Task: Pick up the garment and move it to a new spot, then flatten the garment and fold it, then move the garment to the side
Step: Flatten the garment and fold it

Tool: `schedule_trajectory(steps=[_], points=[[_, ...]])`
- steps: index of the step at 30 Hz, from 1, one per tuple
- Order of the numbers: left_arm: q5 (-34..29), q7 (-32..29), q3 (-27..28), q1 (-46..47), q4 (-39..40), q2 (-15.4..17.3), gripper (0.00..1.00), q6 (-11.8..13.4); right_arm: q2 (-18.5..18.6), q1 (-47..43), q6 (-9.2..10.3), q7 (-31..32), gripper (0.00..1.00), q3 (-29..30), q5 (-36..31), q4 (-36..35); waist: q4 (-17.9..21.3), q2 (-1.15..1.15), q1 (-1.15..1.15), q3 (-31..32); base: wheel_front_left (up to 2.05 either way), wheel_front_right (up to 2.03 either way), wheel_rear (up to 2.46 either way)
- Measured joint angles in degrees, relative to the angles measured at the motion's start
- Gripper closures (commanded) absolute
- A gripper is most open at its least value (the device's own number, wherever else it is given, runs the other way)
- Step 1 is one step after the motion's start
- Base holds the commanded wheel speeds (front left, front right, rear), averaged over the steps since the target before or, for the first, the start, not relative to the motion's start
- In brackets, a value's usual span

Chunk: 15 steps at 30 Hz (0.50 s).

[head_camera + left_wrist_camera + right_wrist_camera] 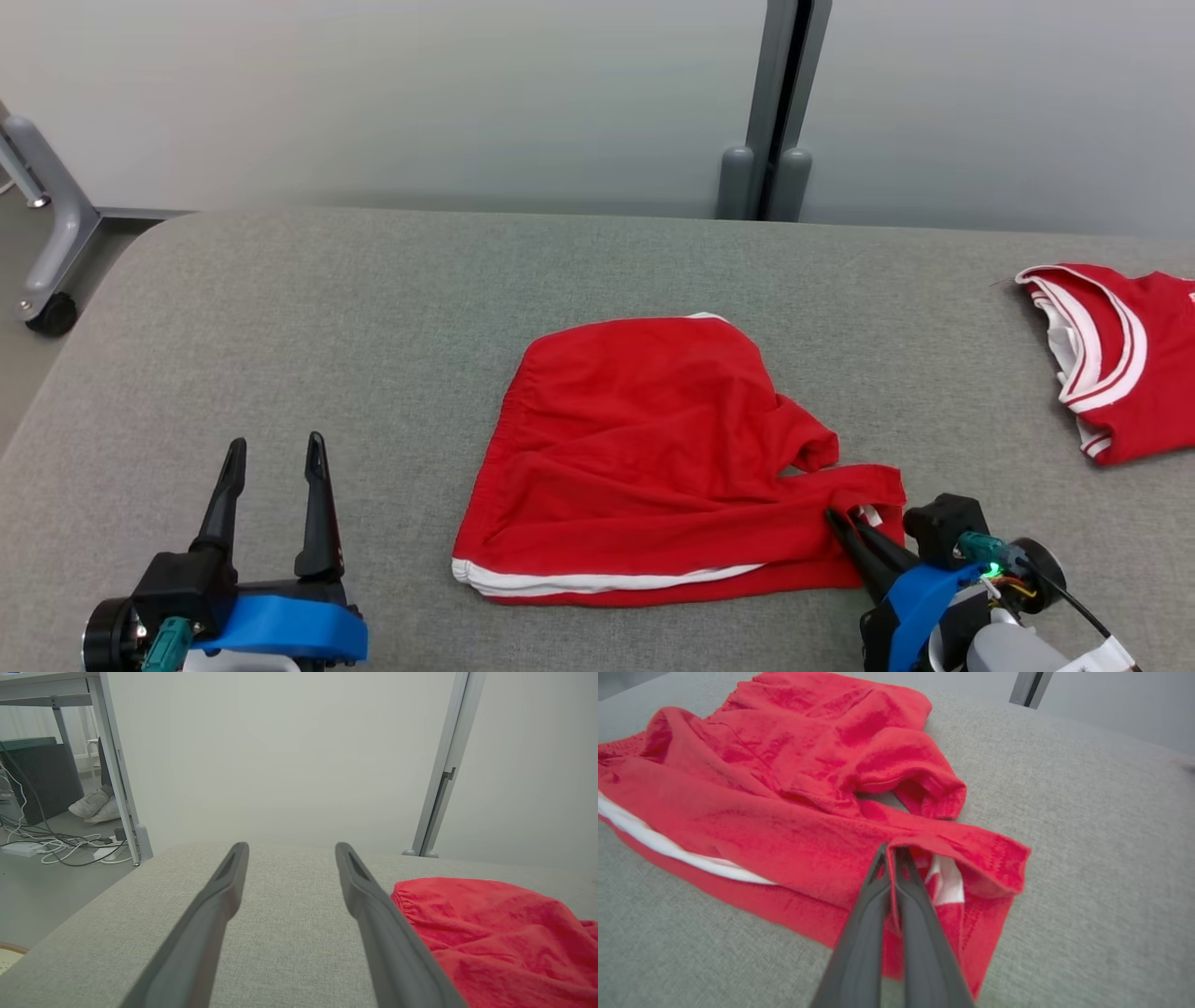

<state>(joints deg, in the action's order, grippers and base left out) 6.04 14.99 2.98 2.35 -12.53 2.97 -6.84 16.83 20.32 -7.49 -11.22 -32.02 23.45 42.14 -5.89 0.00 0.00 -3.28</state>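
Garment: red shorts [644, 448] lie crumpled in the middle of the grey padded table [280, 299]. The gathered waistband [512, 401] faces left and a white stripe [597, 581] runs along the near edge.
Leg opening: the hem at the near right corner is folded over and gapes a little, with white lining showing inside. This makes it the easiest edge to pinch.
Right gripper: the right gripper [890, 851] sits low at the near right, its fingers slanting up and left into that hem.
Right jaws: pressed together, clamped on a thin fold of the red cloth at the hem. A sliver of fabric shows between the fingers in the right wrist view.
Reason for this grip: a corner hold probably lets the hem be pulled out straight, rather than bunching further.
Left gripper: the left gripper [276, 443] rests at the near left, well apart from the shorts, with its fingers pointing to the far side.
Left jaws: spread wide, with bare table between them.
Reason it waits: it appears to be held ready for the waistband side, which lies just right of it in the left wrist view.
Second garment: a red top with white trim [1120, 355] lies at the far right edge, well apart from the shorts.
Step in hand: the flattening, judging by the grip. The cloth is still on the table.
Risk: the pinch may hold only one layer, so the shorts could slip or unroll unevenly when pulled.
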Motion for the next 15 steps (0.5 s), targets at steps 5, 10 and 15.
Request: schedule_trajectory(steps=[5,10,15], points=[[0.5,0.0,-0.1,-1.4,-0.3,0.0,0.00,0.2,0.4,-2.2,0.00,-1.0,1.00,-2.0,2.6,-3.0,1.3,0.00,0.00,1.3,0.00,0.00,0.00],[0.9,0.0,-0.5,-2.2,-0.3,0.0,0.00,0.5,2.5,-7.3,0.00,0.8,1.00,-2.8,5.5,-10.4,3.2,0.00,0.00,2.5,0.00,0.00,0.00],[1.0,0.0,-0.3,-2.6,-0.2,0.0,0.00,0.8,4.3,-13.7,0.00,5.9,1.00,-0.9,7.0,-20.5,5.2,0.00,-0.01,3.2,0.00,0.00,0.00]])
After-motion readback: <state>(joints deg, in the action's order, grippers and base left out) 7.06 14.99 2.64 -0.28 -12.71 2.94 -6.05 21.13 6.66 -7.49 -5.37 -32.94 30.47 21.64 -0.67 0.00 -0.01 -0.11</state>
